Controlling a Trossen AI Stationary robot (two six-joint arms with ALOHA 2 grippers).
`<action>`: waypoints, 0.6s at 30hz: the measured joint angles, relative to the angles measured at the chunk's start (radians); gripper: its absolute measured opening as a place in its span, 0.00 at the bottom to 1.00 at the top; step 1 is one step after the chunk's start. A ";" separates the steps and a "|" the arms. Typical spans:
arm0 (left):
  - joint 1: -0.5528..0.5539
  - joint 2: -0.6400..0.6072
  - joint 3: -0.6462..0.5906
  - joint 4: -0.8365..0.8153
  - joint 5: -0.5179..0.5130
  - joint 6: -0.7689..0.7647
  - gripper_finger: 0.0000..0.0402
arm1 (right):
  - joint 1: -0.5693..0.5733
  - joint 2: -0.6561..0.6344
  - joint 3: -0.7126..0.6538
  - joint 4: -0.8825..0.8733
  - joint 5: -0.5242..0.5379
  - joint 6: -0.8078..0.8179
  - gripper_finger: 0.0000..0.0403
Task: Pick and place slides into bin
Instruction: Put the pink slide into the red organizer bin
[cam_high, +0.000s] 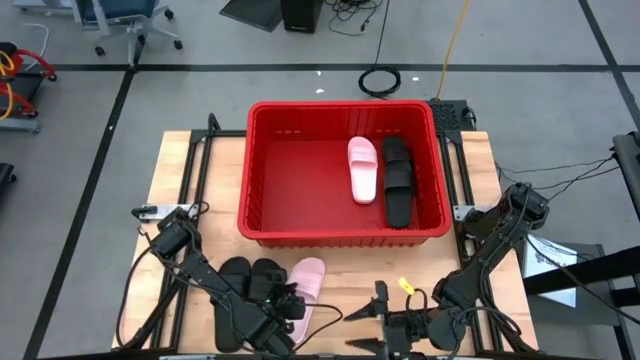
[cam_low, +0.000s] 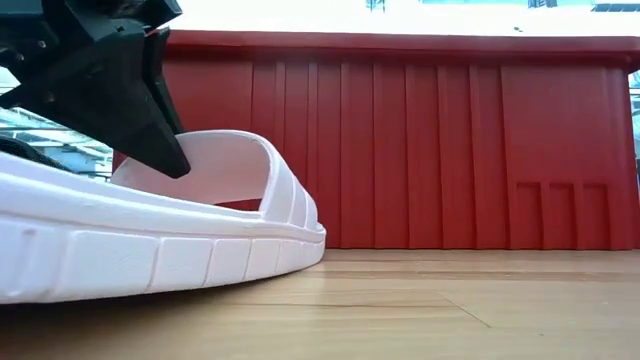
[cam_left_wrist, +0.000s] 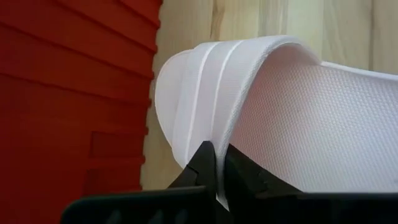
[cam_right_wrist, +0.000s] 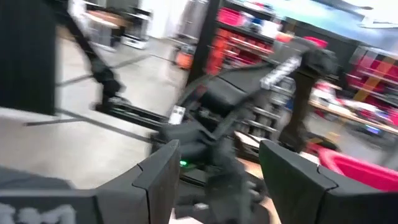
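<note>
A pale pink slide lies on the table in front of the red bin, next to two black slides. In the bin lie one pale pink slide and one black slide. My left gripper is at the near pink slide, shut on its strap. My right gripper is open and empty near the table's front edge, right of that slide, and shows in its own wrist view. My left gripper pinches the edge of the pale slide's wide strap between its two fingers, one finger under the strap and one outside it. In the low view a dark finger comes down onto the strap slanting from above. The slide's sole rests on the table.
The bin's tall red wall stands right behind the held slide. The two black slides lie beside my left arm, toward the table's left. Bare wood lies between the bin and my right gripper.
</note>
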 joint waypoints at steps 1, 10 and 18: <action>0.000 0.000 0.003 -0.001 0.000 0.000 0.02 | 0.000 0.000 0.000 -0.005 0.036 0.001 0.52; -0.004 0.000 0.102 -0.053 -0.002 0.008 0.02 | 0.007 0.000 0.000 -0.046 0.294 0.002 0.52; -0.048 -0.001 0.217 -0.128 -0.055 0.024 0.01 | 0.040 -0.003 0.003 -0.035 0.542 -0.007 0.52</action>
